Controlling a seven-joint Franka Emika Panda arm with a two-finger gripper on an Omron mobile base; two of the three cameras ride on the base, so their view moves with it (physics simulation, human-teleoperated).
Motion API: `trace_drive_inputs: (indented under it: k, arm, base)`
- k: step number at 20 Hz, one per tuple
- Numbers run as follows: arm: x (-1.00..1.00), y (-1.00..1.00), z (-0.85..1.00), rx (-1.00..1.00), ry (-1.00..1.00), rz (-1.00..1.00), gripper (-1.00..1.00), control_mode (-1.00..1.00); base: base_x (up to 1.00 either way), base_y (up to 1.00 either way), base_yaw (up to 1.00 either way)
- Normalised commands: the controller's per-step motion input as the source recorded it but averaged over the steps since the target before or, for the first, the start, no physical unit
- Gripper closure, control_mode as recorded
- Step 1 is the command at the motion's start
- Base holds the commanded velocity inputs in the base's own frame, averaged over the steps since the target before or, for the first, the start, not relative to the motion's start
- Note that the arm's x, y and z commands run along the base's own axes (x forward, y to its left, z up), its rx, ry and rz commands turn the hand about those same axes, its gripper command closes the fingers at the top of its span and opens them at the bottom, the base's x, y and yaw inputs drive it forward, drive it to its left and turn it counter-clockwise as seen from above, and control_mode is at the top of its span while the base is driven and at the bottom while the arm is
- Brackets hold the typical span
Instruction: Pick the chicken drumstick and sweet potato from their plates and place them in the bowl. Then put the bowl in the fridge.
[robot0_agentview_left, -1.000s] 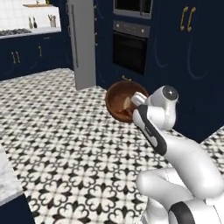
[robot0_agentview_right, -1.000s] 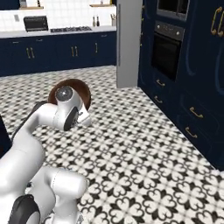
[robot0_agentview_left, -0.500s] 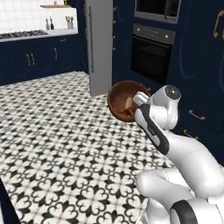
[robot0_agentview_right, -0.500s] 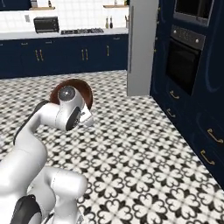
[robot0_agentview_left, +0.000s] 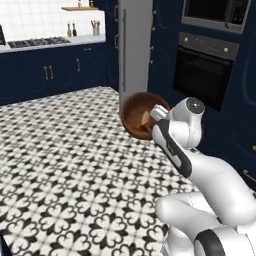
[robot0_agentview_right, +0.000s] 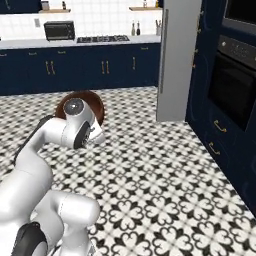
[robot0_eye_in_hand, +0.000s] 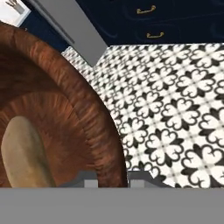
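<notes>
Jaws: the gripper (robot0_eye_in_hand: 112, 178) is clamped on the rim of the bowl (robot0_eye_in_hand: 94, 131), one finger tip on each side of the wall, as the hand view shows at its bottom.
Change since earlier: the whole scene has slid across both base views, so the base has moved; the grey fridge (robot0_agentview_left: 135, 47) stands nearer and larger than a second ago, and the oven (robot0_agentview_left: 205, 75) has shifted right. The bowl sits at the same place against the wrist as before, held aloft in front of the arm.
Bowl: dark reddish-brown outside, lighter brown inside; in the left base view (robot0_agentview_left: 141, 115) it is tilted with its opening towards the camera, above the patterned floor (robot0_agentview_left: 65, 165); in the right base view (robot0_agentview_right: 92, 102) it shows behind the wrist.
In the bowl: the sweet potato (robot0_eye_in_hand: 24, 153), a tan oblong lump, lies against the inner wall at the lower left of the hand view. A pale shape shows inside the bowl in the left base view; I cannot tell which food it is. The drumstick cannot be made out.
Fridge: door side closed as seen, its tall grey flank just beyond the bowl in the left base view; (robot0_agentview_right: 177, 55) in the right base view.
Around: navy cabinets (robot0_agentview_right: 75, 70) and a white countertop with a cooktop (robot0_agentview_right: 102, 38) line the far wall.
</notes>
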Motion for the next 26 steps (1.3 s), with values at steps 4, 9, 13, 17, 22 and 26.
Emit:
trace_drive_inputs:
  k: [4,9,13,17,22,26]
  arm:
    - [0.00,0.00,0.00,0.00,0.00,0.00,1.00,1.00]
    - [0.00,0.00,0.00,0.00,0.00,0.00,1.00,1.00]
    - [0.00,0.00,0.00,0.00,0.00,0.00,1.00,1.00]
    - [0.00,0.00,0.00,0.00,0.00,0.00,1.00,1.00]
    - [0.00,0.00,0.00,0.00,0.00,0.00,1.00,1.00]
    - [0.00,0.00,0.00,0.00,0.00,0.00,1.00,1.00]
  base:
    - [1.00,0.22,0.00]
    - [1.00,0.00,0.03]
    - [1.00,0.00,0.00]
    - [1.00,0.01,0.00]
    - [1.00,0.16,0.00]
    - [1.00,0.24,0.00]
